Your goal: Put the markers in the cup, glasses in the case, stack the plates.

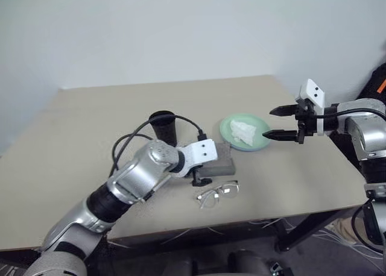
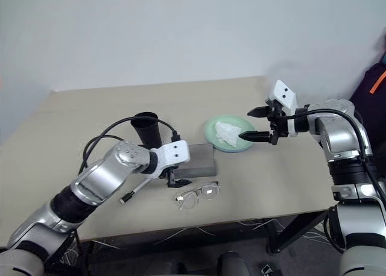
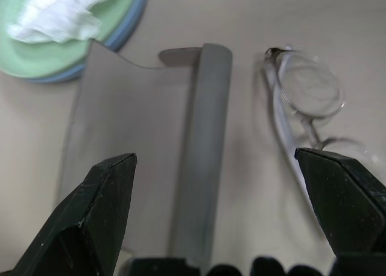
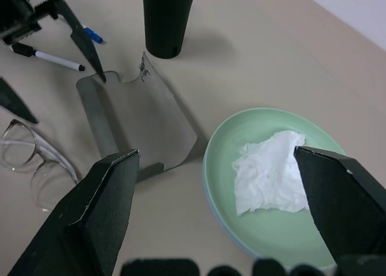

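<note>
The gray case (image 1: pixel 224 159) lies open on the table, its flap spread flat. My left gripper (image 3: pixel 214 155) hangs open just above its near end. The clear-framed glasses (image 1: pixel 218 192) rest beside it near the table's front edge. Behind the case stands the black cup (image 1: pixel 163 126). The pale green plate (image 1: pixel 260 141) sits on the light blue plate (image 3: pixel 128 28), with a crumpled white tissue (image 1: pixel 243 132) on it. My right gripper (image 1: pixel 269 122) hovers open at the plates' right rim, holding nothing. Two markers, blue-capped (image 4: pixel 91 34) and black-capped (image 4: pixel 53 59), lie to the left of the case.
The beige table (image 1: pixel 90 137) has bare room at the left and back. Its front edge runs just past the glasses. A black cable (image 1: pixel 129 137) loops from my left arm beside the cup. A dark bag with orange trim (image 1: pixel 377 83) stands off the table's right side.
</note>
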Action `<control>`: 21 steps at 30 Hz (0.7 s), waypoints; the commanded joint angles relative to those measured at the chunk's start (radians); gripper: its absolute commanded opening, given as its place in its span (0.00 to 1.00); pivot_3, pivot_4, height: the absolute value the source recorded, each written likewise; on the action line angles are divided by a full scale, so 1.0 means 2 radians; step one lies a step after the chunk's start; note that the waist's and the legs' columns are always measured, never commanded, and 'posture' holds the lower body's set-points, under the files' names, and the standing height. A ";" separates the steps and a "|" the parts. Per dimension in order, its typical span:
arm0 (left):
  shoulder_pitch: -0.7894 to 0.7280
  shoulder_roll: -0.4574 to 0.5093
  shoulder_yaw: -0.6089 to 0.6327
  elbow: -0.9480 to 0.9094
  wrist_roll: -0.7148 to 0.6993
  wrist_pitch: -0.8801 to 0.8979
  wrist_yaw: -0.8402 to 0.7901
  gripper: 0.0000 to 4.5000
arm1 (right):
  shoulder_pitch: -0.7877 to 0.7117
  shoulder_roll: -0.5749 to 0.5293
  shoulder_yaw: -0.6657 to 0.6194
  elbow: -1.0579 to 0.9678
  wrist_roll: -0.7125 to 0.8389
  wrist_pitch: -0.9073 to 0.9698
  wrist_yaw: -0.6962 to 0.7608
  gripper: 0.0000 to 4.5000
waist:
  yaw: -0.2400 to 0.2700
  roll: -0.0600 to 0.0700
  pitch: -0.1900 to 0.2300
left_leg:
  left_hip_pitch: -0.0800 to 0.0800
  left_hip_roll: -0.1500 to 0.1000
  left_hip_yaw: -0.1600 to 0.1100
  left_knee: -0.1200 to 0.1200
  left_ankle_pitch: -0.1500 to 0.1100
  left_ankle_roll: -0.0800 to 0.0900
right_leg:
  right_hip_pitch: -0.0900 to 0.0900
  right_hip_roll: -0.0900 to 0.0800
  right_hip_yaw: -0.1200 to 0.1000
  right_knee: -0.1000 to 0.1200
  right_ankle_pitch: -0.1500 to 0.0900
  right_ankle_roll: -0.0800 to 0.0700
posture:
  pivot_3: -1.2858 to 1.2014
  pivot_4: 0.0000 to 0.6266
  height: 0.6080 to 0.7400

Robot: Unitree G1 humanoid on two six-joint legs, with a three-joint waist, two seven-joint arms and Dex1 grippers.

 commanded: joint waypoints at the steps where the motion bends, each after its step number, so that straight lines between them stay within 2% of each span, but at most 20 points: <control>1: -0.033 -0.018 -0.021 -0.012 0.003 0.058 0.005 1.00 | -0.001 -0.004 -0.008 -0.028 0.007 0.008 -0.007 0.98 | 0.000 0.000 0.000 | 0.000 0.000 0.000 0.000 0.000 0.000 | 0.000 0.000 0.000 0.000 0.000 0.000 | 0.52 0.00 0.93; 10: -0.069 -0.039 -0.076 -0.018 -0.004 0.122 0.008 1.00 | 0.017 -0.006 -0.011 -0.055 0.014 0.027 -0.017 0.98 | 0.000 0.000 0.000 | 0.000 0.000 -0.001 0.000 0.000 0.000 | 0.000 0.000 0.000 0.000 0.000 0.000 | 0.52 0.00 0.93; 20: -0.080 -0.056 -0.101 0.007 -0.010 0.129 0.021 1.00 | 0.026 -0.007 -0.013 -0.073 0.020 0.041 -0.025 0.98 | 0.000 0.000 0.000 | 0.000 0.000 -0.001 0.001 0.000 0.000 | 0.001 0.001 0.000 0.000 0.000 0.000 | 0.52 0.00 0.93; 21: -0.081 -0.057 -0.102 0.010 -0.010 0.129 0.022 0.96 | 0.026 -0.007 -0.012 -0.072 0.020 0.041 -0.026 0.99 | 0.000 0.000 0.000 | 0.000 0.000 -0.001 0.001 0.000 0.000 | 0.001 0.001 0.000 0.000 0.000 0.000 | 0.52 0.00 0.93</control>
